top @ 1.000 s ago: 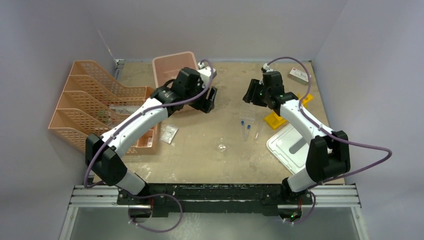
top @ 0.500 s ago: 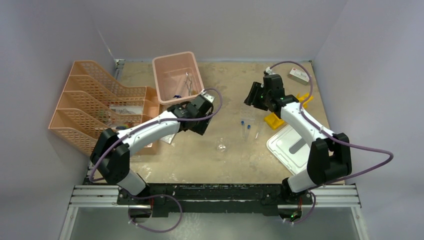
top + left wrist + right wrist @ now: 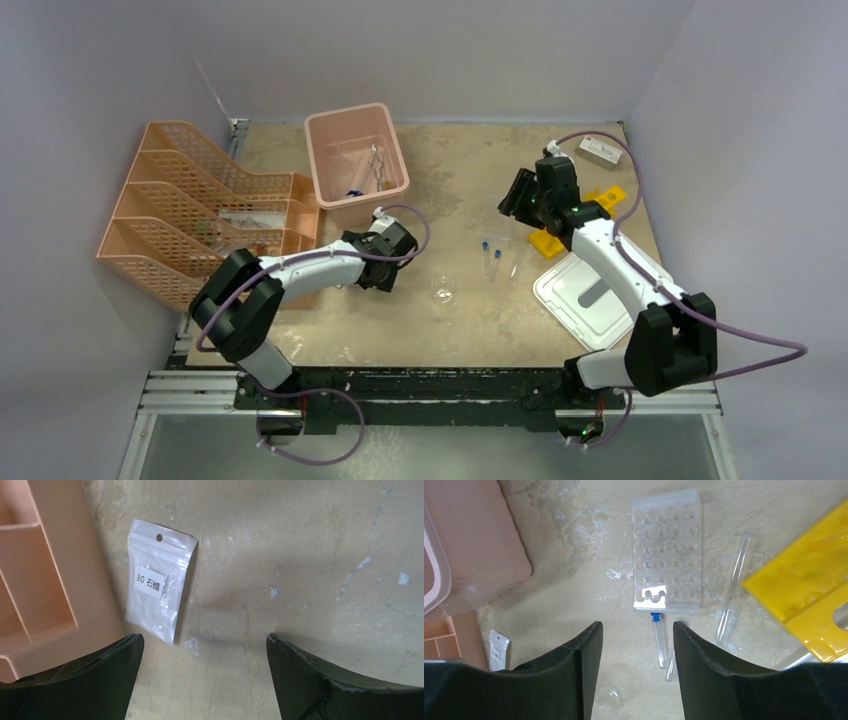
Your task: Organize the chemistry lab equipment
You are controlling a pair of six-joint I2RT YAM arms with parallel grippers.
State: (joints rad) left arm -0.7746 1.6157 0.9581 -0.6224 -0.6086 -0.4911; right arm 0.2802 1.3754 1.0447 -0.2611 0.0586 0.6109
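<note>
My left gripper (image 3: 372, 275) is open and empty, low over the table beside a small clear bag (image 3: 159, 587) with a white label; its jaws stand wide apart (image 3: 205, 645). My right gripper (image 3: 518, 200) is open and empty (image 3: 637, 630), above a clear rack (image 3: 667, 552). Two blue-capped tubes (image 3: 490, 256) lie near it, one (image 3: 658, 640) touching the rack's edge. A tiny glass beaker (image 3: 443, 294) stands mid-table and shows in the right wrist view (image 3: 608, 697). A yellow holed rack (image 3: 558, 238) lies to the right. Metal tongs (image 3: 378, 165) lie inside the pink bin (image 3: 322, 135).
Orange mesh trays (image 3: 190, 215) stand at the left, their edge close to the bag (image 3: 40, 575). A white lid (image 3: 560, 300) lies near right. A small box (image 3: 600, 150) sits at the back right. A thin clear tube (image 3: 734, 590) lies by the yellow rack (image 3: 804, 595).
My left arm has pulled back from over the pink bin and dropped low beside the small bag. My right gripper has shifted slightly right and nearer, still open.
</note>
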